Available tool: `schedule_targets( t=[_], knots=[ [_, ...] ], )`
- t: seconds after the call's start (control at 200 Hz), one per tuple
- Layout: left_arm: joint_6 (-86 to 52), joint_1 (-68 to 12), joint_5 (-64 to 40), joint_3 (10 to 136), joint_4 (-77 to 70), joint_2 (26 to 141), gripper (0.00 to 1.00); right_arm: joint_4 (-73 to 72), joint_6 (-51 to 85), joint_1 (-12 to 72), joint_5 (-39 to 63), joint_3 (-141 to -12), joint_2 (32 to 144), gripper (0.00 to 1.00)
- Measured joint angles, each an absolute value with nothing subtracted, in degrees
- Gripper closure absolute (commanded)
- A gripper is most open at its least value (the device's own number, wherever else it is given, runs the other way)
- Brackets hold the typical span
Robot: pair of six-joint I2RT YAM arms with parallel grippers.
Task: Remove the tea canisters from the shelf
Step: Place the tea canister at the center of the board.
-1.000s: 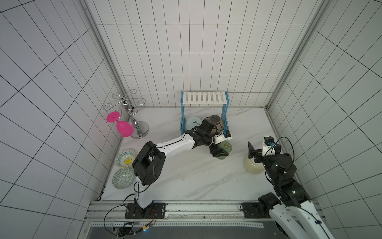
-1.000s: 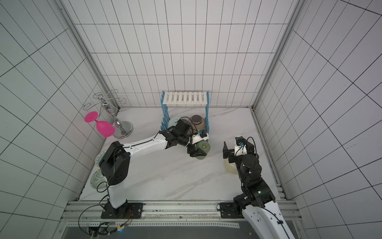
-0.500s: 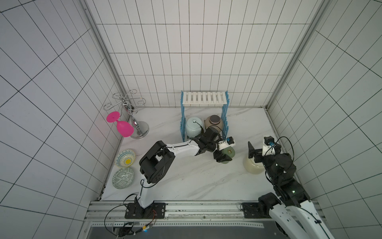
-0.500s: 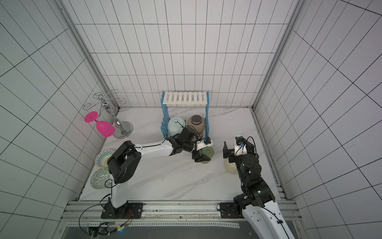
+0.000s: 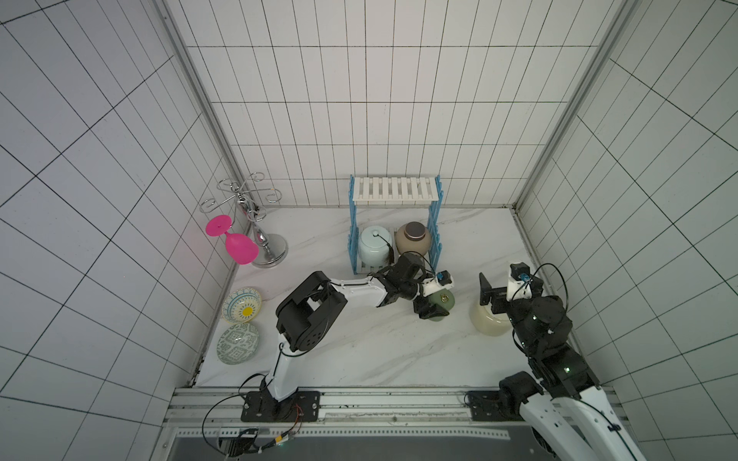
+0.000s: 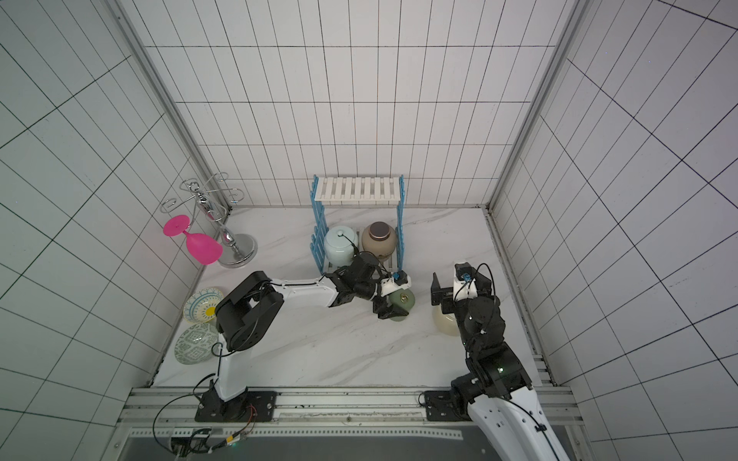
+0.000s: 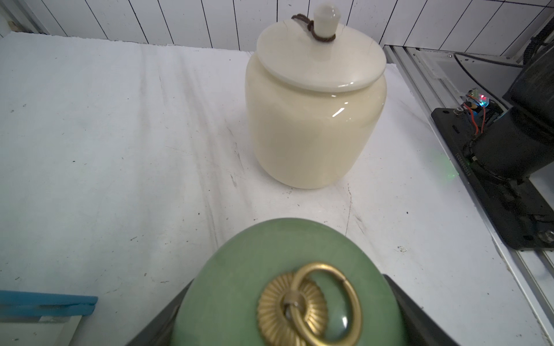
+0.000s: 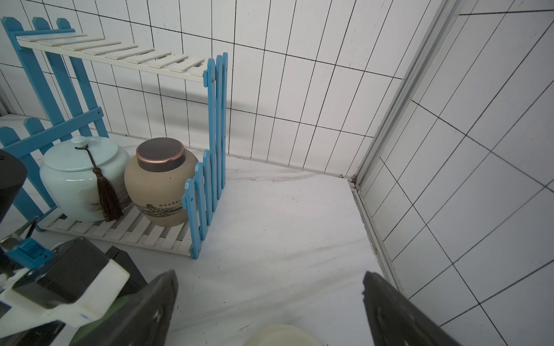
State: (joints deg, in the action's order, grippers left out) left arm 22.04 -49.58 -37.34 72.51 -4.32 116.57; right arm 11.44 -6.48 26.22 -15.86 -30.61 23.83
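Observation:
My left gripper [image 5: 434, 306] is shut on the small sage-green tea canister [image 5: 444, 300], in front of the shelf and clear of it. The left wrist view shows its green lid with a brass ring [image 7: 284, 284] between dark fingers. The large cream jar [image 5: 489, 321] stands on the table to the right. My right gripper [image 5: 504, 293] hangs open just above it, touching nothing [image 8: 269, 311]. On the lower tier of the blue-and-white shelf [image 5: 395, 189] stand the pale-blue jar with a tassel [image 5: 373, 243] and the tan-brown jar with a dark lid [image 5: 413, 238].
A chrome curly-armed stand [image 5: 255, 223] holding a pink glass [image 5: 235, 243] stands at the back left. Two patterned bowls [image 5: 241, 305] [image 5: 237, 343] lie by the left wall. Tiled walls close three sides, with a metal rail [image 5: 359, 403] along the front.
My left arm has drawn back from the shelf, carrying the green canister toward the front of the table. The two jars on the lower tier are now uncovered. The right arm has not moved.

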Motion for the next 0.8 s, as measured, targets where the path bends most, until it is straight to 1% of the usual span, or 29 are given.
schedule_targets(
  t=[0.19, 0.4, 0.605, 0.8],
  knots=[
    [22.5, -50.3, -37.5, 71.7, -5.0, 117.5, 0.57, 11.4, -6.5, 26.2, -15.9, -30.6, 23.8, 0.01],
    [23.4, -50.4, -37.8, 71.4, -5.5, 117.8, 0.53, 11.4, -6.5, 26.2, -15.9, -30.6, 23.8, 0.01],
    [24.4, -50.4, -38.0, 71.2, -5.8, 117.8, 0.44, 11.4, -6.5, 26.2, -15.9, -30.6, 23.8, 0.01],
    [25.8, -50.4, -38.3, 71.0, -5.8, 117.8, 0.37, 11.4, -6.5, 26.2, -15.9, -30.6, 23.8, 0.01]
  ],
)
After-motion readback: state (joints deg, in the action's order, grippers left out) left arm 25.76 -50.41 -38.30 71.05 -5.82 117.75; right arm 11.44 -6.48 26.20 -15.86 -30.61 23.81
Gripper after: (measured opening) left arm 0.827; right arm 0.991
